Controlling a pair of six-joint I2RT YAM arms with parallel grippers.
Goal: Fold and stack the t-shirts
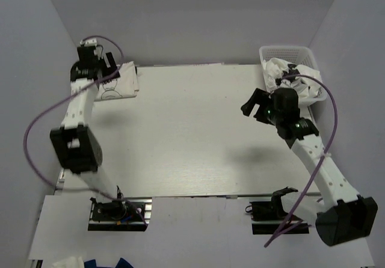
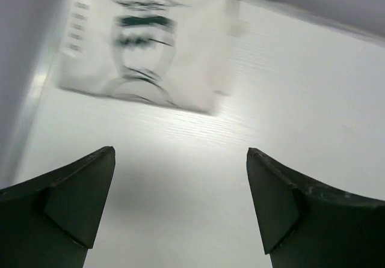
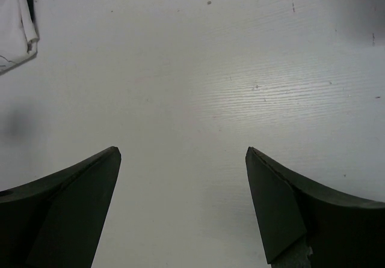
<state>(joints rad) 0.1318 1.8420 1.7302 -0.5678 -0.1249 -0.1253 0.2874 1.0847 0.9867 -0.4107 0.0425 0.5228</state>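
The arm bases (image 1: 117, 211) sit at the bench's (image 1: 192, 142) near edge. At the far left corner the left tool (image 2: 180, 154) hangs wide open and empty just beside a folded white t-shirt with black print (image 2: 144, 45). Further right, the right tool (image 3: 183, 151) gapes empty over the bench, near the basket (image 1: 301, 53) holding crumpled white t-shirts (image 1: 278, 70).

table top (image 3: 240, 70): white, matt, fine wood-like grain lines, a few dark specks
folded t-shirt (image 2: 144, 45): soft white cloth, matt, dark print
heaped t-shirts (image 1: 304, 89): white cloth, crumpled and creased
basket (image 1: 286, 49): white plastic lattice, smooth
left gripper fingers (image 2: 66, 202): dark, matt, smooth, plastic-looking
right gripper fingers (image 3: 66, 202): same dark matt finish
cables (image 1: 25, 142): purple, smooth sheath
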